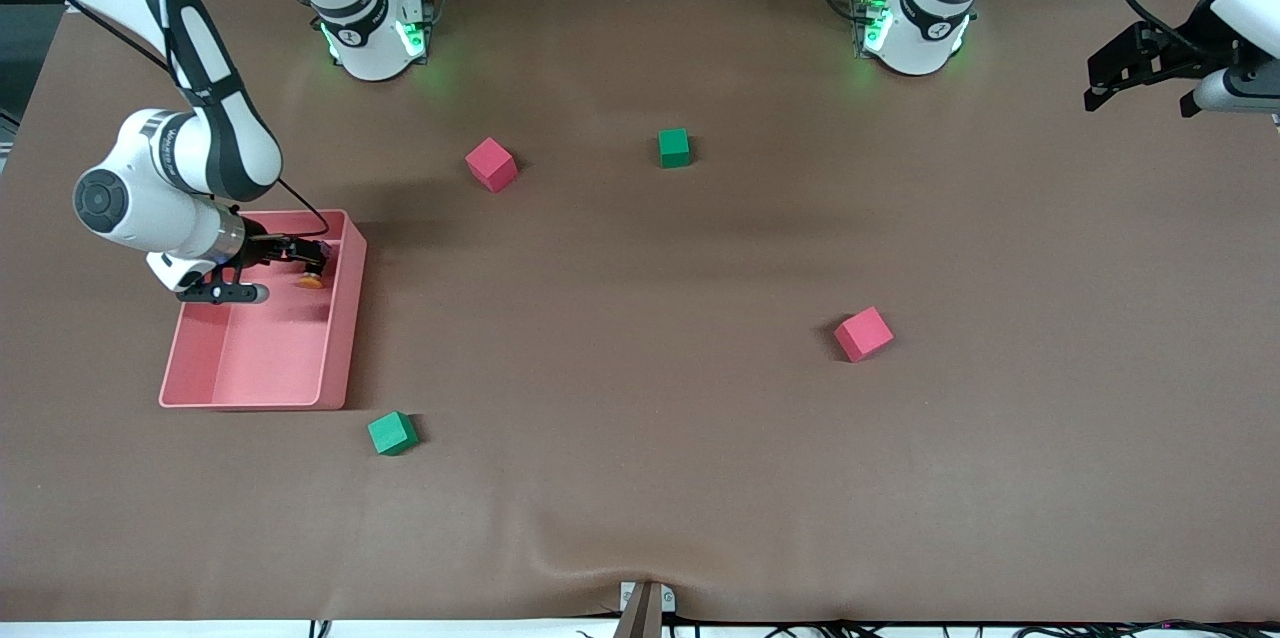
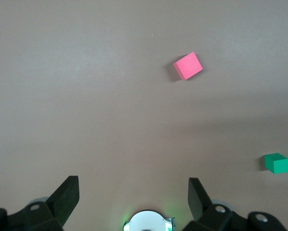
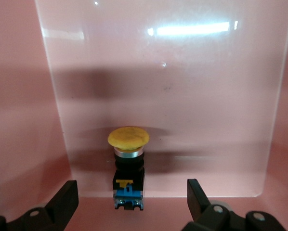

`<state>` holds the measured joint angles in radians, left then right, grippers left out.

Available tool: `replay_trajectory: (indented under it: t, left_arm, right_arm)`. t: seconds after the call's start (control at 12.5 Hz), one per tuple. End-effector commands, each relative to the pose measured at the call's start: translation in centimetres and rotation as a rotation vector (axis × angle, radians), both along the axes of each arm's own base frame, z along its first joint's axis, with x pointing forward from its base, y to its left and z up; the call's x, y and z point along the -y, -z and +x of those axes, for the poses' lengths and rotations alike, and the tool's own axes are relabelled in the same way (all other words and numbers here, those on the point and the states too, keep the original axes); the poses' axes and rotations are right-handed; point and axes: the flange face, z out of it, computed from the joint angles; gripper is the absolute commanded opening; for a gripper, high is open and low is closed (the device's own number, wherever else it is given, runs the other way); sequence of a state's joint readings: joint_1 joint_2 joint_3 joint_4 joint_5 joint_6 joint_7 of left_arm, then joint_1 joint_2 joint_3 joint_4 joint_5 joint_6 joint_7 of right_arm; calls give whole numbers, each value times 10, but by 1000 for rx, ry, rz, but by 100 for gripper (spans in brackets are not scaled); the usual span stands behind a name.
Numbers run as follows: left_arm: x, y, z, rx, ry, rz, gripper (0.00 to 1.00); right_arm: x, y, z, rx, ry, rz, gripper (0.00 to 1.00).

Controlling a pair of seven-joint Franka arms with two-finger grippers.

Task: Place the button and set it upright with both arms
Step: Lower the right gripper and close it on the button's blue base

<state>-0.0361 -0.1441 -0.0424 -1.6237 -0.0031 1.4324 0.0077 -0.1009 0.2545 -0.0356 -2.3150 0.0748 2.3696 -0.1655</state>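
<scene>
The button (image 3: 128, 137), an orange cap on a black body with a blue end, rests in the pink tray (image 1: 340, 318) at its end farther from the front camera. Its blue end points toward my right gripper (image 3: 132, 192). That gripper is open, a fingertip (image 3: 67, 195) on each side of the blue end and not touching it. In the front view the orange cap (image 1: 311, 280) shows just under the right gripper (image 1: 305, 261). My left gripper (image 1: 1140, 98) waits open and empty in the air over the left arm's end of the table; the left wrist view shows its open fingers (image 2: 69, 192).
Two pink cubes (image 1: 491, 164) (image 1: 863, 333) and two green cubes (image 1: 674, 147) (image 1: 392, 433) lie scattered on the brown table. The left wrist view shows one pink cube (image 2: 188, 66) and one green cube (image 2: 276, 163). The tray's walls (image 3: 19, 120) close in around the right gripper.
</scene>
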Motion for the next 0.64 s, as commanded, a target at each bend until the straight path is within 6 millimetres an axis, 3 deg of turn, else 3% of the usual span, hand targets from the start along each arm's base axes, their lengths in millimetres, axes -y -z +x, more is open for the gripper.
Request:
replay_trajectory:
  t: [0.0,0.32,0.4,0.48,0.56]
  left_arm:
    - [-1,-7,-3,1,-5,13,100]
    - [0,-7,-3,1,-2,12,100]
    - [1,-7,-3,0,0,10,100]
    - [1,-7,-3,0,0,9,100]
    - [1,-7,-3,0,0,10,100]
  right_arm:
    - [-2,21,-2,-9,15,8,100]
    - [-1,46,-5,-22,17,5,100]
    - [-1,46,-6,-26,17,6,93]
    - [-1,46,-6,-31,16,7,48]
    - [0,45,-6,-31,18,7,17]
